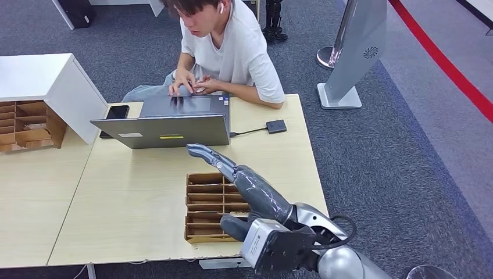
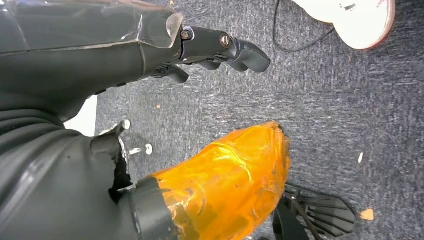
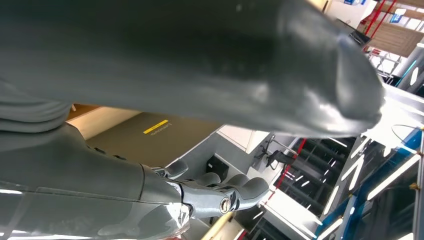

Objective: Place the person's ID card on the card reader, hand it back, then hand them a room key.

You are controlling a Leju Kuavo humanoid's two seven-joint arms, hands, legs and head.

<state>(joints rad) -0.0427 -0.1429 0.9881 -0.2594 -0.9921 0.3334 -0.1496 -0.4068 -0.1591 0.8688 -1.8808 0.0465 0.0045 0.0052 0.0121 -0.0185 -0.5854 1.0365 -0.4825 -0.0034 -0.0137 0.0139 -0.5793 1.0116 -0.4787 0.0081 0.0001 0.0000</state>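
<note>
Wooden organizer (image 1: 204, 197) behind right hand (image 1: 247, 189)

A grey laptop (image 1: 168, 122) was parked open at upper centre, a black phone (image 1: 116, 113) tucked just left of it. A white cabinet (image 1: 43, 81) was seen at far left.

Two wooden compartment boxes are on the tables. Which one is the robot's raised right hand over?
The wooden organizer on the near table, just in front of the laptop. The right hand reaches above it; the other wooden box sits far left beside the white cabinet.
</note>
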